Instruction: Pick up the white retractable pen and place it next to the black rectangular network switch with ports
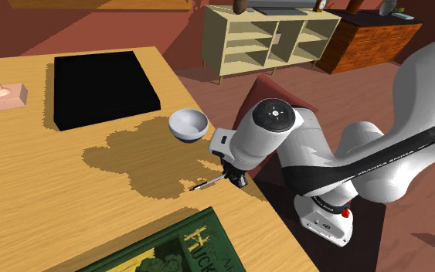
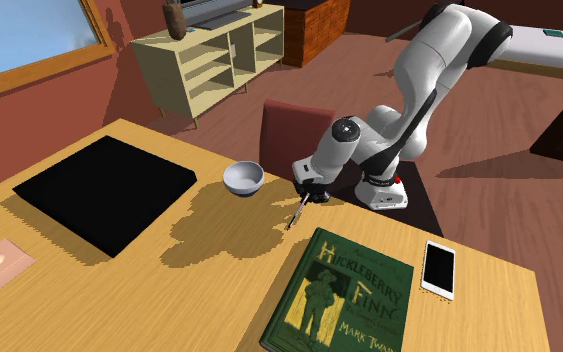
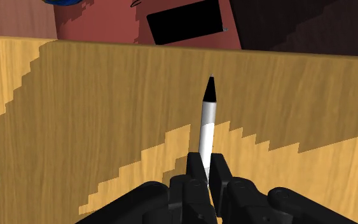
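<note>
the hand (image 3: 199, 173) is clamped on the white pen (image 3: 207, 121), pinching it at one end so that most of the barrel and its black tip stick out ahead of the fingers. in the shoulder view the hand (image 1: 234, 176) and pen (image 1: 208, 184) sit right of centre, by the bench (image 1: 69, 201) edge. whether the tip has cleared the wood is hard to say from these angles.

that end-grip is the main risk: with so much length beyond the fingers, the pen could pivot or slide out on a quick swing. if it rides low, its tip may drag on the bench or catch the white bowl (image 1: 188, 124), which stands between the hand and the black network switch (image 1: 100, 89) at the upper left of the frame. a release from too high would likely let the round barrel roll off target, toward the green book (image 2: 344, 295) or the edge.

the bowl looks empty. the shelf unit's (image 1: 270, 39) open compartments at the top of the frame seem bare too.
</note>
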Available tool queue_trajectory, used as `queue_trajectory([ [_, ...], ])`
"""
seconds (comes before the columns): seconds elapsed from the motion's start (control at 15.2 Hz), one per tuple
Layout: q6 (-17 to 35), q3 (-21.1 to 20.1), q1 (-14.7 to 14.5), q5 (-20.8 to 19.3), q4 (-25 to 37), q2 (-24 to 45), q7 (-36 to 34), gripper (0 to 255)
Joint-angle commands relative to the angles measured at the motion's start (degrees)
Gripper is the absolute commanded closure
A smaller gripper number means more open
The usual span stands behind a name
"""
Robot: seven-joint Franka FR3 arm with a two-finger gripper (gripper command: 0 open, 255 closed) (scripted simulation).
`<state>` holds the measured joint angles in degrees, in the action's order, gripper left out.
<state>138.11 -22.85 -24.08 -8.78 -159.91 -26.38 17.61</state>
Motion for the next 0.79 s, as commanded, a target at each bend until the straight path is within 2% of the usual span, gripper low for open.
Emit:
queue_trajectory([
  [0.0,0.0,0.0,0.0,0.0,0.0,0.0,0.0,255],
  [0.73,-9.46,2.38,-1.93,2.41,3.95,-5.84,3.73,255],
])
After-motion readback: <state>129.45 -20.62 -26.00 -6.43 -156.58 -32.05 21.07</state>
